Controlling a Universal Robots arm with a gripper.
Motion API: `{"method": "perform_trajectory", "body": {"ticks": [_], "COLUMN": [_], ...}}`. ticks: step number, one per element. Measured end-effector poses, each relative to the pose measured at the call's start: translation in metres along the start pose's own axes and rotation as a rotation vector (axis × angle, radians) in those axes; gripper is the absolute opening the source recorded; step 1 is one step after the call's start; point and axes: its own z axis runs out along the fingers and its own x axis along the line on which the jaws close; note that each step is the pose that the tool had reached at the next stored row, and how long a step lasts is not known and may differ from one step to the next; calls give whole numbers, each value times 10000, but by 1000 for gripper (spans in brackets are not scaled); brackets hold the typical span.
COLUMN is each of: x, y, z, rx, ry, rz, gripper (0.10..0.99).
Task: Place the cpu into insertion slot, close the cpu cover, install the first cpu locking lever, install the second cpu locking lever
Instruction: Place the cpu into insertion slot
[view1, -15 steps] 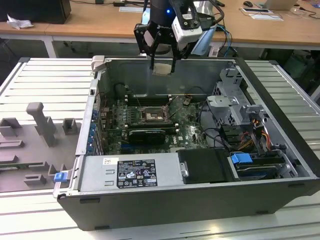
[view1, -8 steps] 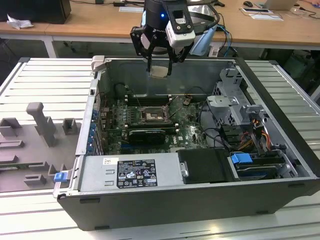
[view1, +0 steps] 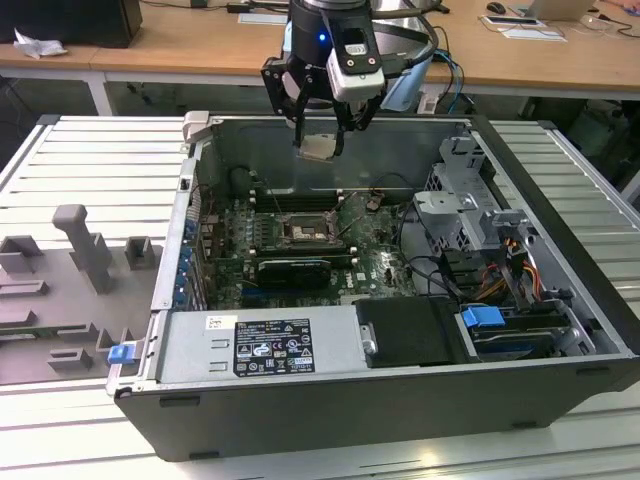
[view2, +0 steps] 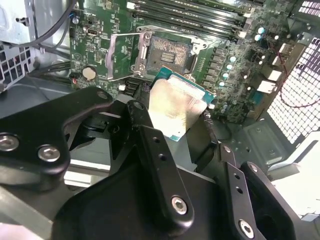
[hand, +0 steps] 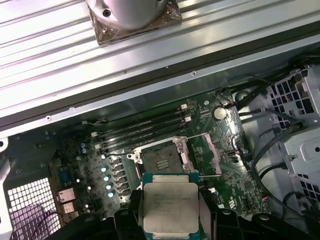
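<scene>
Insertion slot seemingly unobstructed; drive cage aside.

The cpu, a flat square chip with a pale silvery top and green edge, is held in the air above the board, its metal face seen in both wrist views. The insertion slot is left uncovered, its dark centre exposed, and the cpu cover is swung open beside it.

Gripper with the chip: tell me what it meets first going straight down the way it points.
Carrying the pale silvery square cpu, the black gripper would likely meet the open dark-centred, silver-rimmed insertion slot first, though depth is unclear.
</scene>
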Motion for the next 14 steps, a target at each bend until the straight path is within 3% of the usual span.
{"method": "perform_trajectory", "body": {"ticks": [14], "x": [-1], "y": [-7], "z": [75], "rx": [-11], "ry": [-67], "rz": [956], "gripper": [537]}}
